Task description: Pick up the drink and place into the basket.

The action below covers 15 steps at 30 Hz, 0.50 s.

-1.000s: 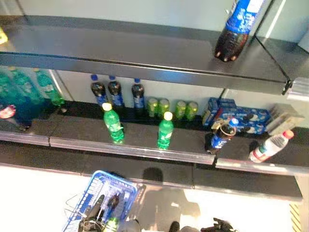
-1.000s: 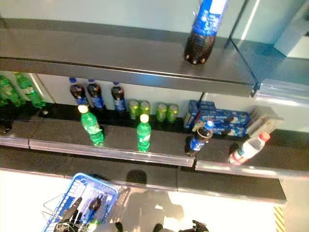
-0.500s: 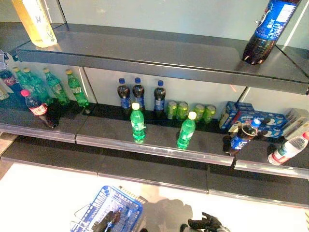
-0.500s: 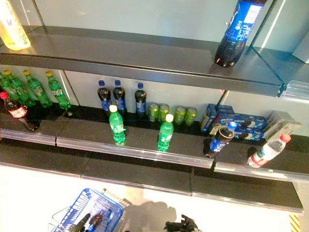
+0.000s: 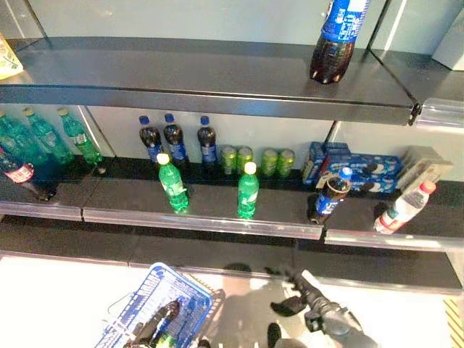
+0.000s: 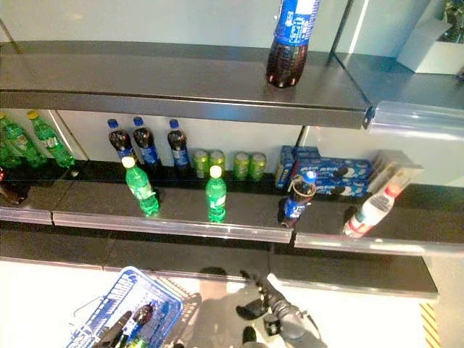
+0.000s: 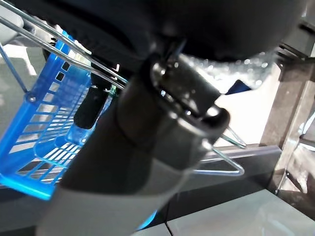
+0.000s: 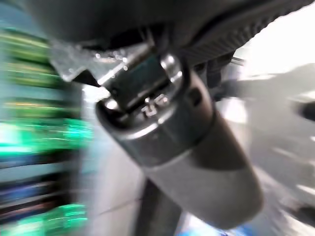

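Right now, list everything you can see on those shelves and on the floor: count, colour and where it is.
Large cola bottle: one, dark, blue label, top shelf.
Green bottles: two at the front of the middle shelf, more at far left.
Small cola bottles: three, blue caps, back of the middle shelf.
Green cans: four, back row.
Blue boxes: a stack, right.
Leaning cola bottle: one, right front.
Clear bottle: one, red cap, leaning, far right.
Basket: one, blue, lower left, bottles inside.
Left hand: at the basket.
Right hand: raised below the shelf.

Both head cams look down at the same shelves (image 5: 217,217) from mid-distance, wrist cams are jammed right against their own arms.
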Tool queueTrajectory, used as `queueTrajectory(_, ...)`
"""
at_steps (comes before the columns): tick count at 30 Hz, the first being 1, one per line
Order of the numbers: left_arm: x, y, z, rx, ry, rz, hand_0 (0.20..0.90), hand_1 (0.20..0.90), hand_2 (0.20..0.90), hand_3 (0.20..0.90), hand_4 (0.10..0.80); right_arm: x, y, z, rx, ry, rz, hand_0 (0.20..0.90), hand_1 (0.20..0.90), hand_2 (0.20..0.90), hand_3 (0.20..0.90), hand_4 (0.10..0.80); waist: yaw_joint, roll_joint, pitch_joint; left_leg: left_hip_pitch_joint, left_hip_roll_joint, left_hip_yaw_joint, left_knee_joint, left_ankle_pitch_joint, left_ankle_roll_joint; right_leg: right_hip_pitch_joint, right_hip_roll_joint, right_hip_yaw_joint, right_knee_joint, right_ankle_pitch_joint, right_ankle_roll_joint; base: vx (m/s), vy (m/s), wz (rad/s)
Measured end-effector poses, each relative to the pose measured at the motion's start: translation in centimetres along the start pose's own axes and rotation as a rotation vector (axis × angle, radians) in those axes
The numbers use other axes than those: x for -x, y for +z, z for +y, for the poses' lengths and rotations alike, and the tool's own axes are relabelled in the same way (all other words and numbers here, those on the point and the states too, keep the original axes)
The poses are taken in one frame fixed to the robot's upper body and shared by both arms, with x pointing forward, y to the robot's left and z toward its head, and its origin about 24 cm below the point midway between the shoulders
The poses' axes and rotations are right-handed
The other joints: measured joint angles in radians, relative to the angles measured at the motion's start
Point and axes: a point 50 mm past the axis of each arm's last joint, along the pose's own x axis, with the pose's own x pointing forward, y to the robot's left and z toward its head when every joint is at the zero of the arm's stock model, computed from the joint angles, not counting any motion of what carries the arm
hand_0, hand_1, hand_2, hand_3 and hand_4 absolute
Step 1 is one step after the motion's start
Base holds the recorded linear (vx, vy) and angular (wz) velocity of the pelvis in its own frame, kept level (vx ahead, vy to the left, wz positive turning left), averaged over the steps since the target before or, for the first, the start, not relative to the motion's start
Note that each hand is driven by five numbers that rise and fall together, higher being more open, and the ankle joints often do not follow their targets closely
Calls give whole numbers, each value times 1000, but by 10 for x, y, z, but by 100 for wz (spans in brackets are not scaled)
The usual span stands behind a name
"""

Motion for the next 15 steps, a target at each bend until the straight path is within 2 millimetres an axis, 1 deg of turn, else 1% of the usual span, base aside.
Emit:
queueTrajectory(1,1,1,4,19,13,-7,300,300,300,200,100,2,17,-21,-10,-91,-89,900,900,900,900,800,-9,-2,0,2,9,3,-11,6,-6,0,10,-2,-1,-2,-6,-25,44,-4)
queueTrajectory(2,2,0,8,34,23,-7,300,300,300,200,100,6,29,-37,-5,-161,-162,900,900,900,900,800,-15,0,1,10,12,5,-26,11,-7,-1,13,-1,-1,-3,-8,-13,47,-4)
queueTrajectory(3,2,0,9,38,28,-7,300,300,300,200,100,8,33,-43,1,-187,-193,900,900,900,900,800,-18,0,1,12,12,5,-30,13,-7,-2,14,0,-1,-3,-8,-3,51,-6)
queueTrajectory(5,2,0,12,47,37,-10,300,300,300,200,100,16,50,-64,22,-283,-310,900,900,900,900,800,-26,-3,-2,10,12,6,-39,15,-5,-8,14,3,-1,-5,-11,7,35,-5)
queueTrajectory(8,2,1,12,41,34,-12,300,300,300,200,100,20,62,-70,41,-313,-379,900,900,900,900,800,-39,-4,-3,10,11,7,-38,13,-2,-7,12,2,-1,-6,-6,2,21,0)
queueTrajectory(11,2,-1,10,32,24,-7,300,300,300,200,100,21,82,-76,29,-366,-478,900,900,900,900,800,-41,0,-2,11,9,9,-37,13,-3,-3,10,1,-9,-4,-8,9,23,0)
queueTrajectory(12,2,-1,10,33,22,-7,300,300,300,200,100,21,85,-77,26,-377,-490,900,900,900,900,800,-40,1,-2,12,9,9,-37,14,-4,-3,10,1,-9,-3,-9,32,37,2)
queueTrajectory(14,3,-3,9,37,12,-4,300,300,300,200,100,24,100,-82,10,-436,-558,900,900,900,900,800,-38,6,1,13,8,7,-37,13,-5,0,9,-2,-9,-4,-8,33,24,4)
queueTrajectory(15,3,-3,9,38,10,-3,300,300,300,200,100,25,104,-83,-2,-454,-574,900,900,900,900,800,-37,8,2,13,7,7,-37,13,-5,1,8,-3,-9,-5,-8,22,17,6)
